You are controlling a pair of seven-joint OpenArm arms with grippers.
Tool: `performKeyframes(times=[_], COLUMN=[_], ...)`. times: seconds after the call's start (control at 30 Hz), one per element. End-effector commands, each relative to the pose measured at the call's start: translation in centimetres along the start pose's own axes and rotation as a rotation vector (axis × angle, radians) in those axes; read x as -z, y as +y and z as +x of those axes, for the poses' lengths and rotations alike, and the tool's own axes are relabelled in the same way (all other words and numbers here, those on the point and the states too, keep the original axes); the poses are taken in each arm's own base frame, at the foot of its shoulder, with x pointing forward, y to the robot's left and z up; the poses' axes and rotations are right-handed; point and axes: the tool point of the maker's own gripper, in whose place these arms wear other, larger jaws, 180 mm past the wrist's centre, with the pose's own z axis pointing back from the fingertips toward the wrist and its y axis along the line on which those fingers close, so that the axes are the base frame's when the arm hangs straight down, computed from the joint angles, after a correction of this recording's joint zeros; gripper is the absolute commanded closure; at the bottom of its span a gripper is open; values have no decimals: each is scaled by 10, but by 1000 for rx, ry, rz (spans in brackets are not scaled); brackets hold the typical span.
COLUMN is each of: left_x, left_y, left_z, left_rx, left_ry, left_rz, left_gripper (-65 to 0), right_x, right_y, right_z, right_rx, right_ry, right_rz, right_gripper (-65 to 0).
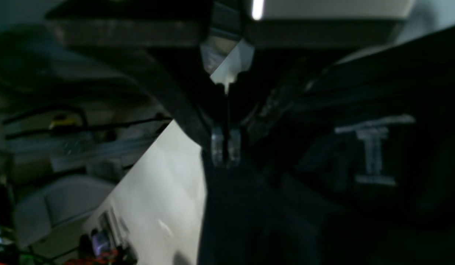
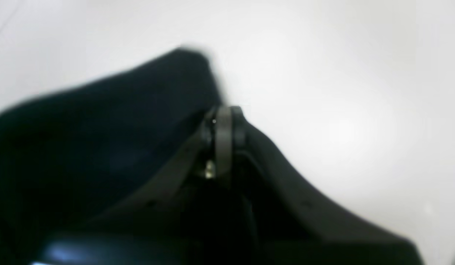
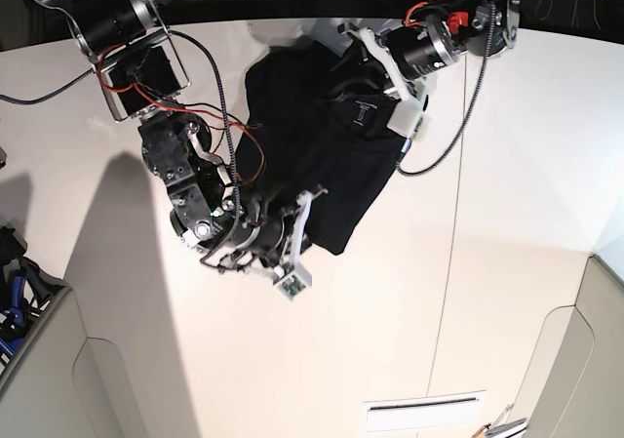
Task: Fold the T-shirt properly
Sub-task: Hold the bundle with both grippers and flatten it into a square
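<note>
T-shirt (image 3: 302, 136) bunched dark on the plain white table (image 3: 507, 214)

Left hand (image 1: 226, 149) (closed) gripping T-shirt (image 1: 323, 176)

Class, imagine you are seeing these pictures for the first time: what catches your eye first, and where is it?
First comes the black T-shirt, bunched in a dark heap on the white table, upper centre of the base view. Next, the two arms crowding it: the left gripper is shut on cloth at the heap's far side, and the right gripper is shut at its near edge, where a flap rises.
</note>
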Motion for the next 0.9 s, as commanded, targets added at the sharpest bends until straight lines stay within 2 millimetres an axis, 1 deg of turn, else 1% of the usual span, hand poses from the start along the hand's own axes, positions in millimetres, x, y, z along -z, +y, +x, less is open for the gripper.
performKeyframes(times=[0.0,0.07,0.13,0.27,0.37,0.43,0.5,0.57,0.77,0.87], left_x=[4,11,17,26,28,26,25,24,26,27], left_y=[-4,5,14,33,56,68,75,78,78,79], left_z=[4,-3,-8,-10,-2,9,23,30,38,49], left_rx=[-14,-49,-77,-82,-69,-58,-61,-54,-39,-13], left_ry=[-28,-8,9,41,63,50,23,15,10,1], left_rz=[-26,-26,-21,8,94,138,161,167,163,169], left_gripper=[0,0,0,0,0,0,0,0,0,0], right_x=[0,7,10,9,6,3,1,-2,-11,-17], right_y=[3,9,8,3,2,1,-2,-7,-23,-28], right_z=[11,-4,-13,-18,-17,-15,-15,-18,-20,-22], right_rx=[-16,-22,-14,-14,-8,7,25,38,83,129], right_ry=[-28,10,37,54,58,52,46,50,29,27], right_rz=[33,77,83,74,74,82,87,83,93,121], right_gripper=[0,0,0,0,0,0,0,0,0,0])
